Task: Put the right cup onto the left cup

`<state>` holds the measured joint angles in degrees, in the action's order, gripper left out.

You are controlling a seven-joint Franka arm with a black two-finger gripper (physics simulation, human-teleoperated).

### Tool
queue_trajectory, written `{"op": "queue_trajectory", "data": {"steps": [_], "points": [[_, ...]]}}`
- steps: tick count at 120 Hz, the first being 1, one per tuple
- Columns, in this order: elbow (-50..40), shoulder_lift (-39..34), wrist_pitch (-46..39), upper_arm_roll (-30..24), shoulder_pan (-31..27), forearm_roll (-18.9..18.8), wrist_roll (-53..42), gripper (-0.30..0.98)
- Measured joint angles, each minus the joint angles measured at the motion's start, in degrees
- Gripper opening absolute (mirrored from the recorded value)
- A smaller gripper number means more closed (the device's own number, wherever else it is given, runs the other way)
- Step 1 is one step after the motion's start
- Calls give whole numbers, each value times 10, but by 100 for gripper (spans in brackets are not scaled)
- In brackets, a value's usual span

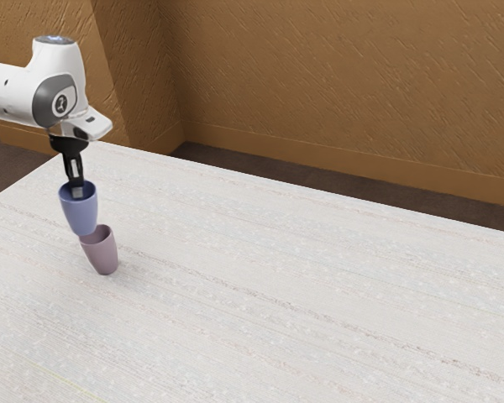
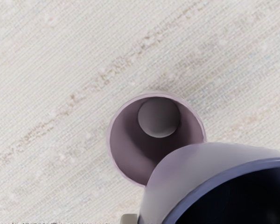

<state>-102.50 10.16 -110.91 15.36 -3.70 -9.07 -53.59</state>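
Exterior view: your fingers (image 1: 77, 192) are nearly closed, pinching the wall of the blue cup (image 1: 81, 214), roughly upright below them. The pink cup (image 1: 105, 254) stands lower than the fingers, toward the exterior view's right, its long axis vertical, mouth up. You probably need to align sideways, then lower.
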Motion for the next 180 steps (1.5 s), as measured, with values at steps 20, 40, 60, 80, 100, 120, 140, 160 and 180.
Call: {"op": "queue_trajectory", "data": {"steps": [20,40,60,80,100,120,140,160,180], "points": [[26,29,1,3,0,1,-11,-10],[43,53,2,3,1,4,-21,-10],[50,77,1,3,3,8,-28,-10],[55,90,0,3,2,11,-34,-10],[62,98,0,3,2,12,-38,-10],[63,101,0,3,2,13,-42,4],[67,100,1,3,3,13,-46,38],[77,95,10,3,3,14,-51,55],[79,61,26,1,14,23,-54,62]]}}
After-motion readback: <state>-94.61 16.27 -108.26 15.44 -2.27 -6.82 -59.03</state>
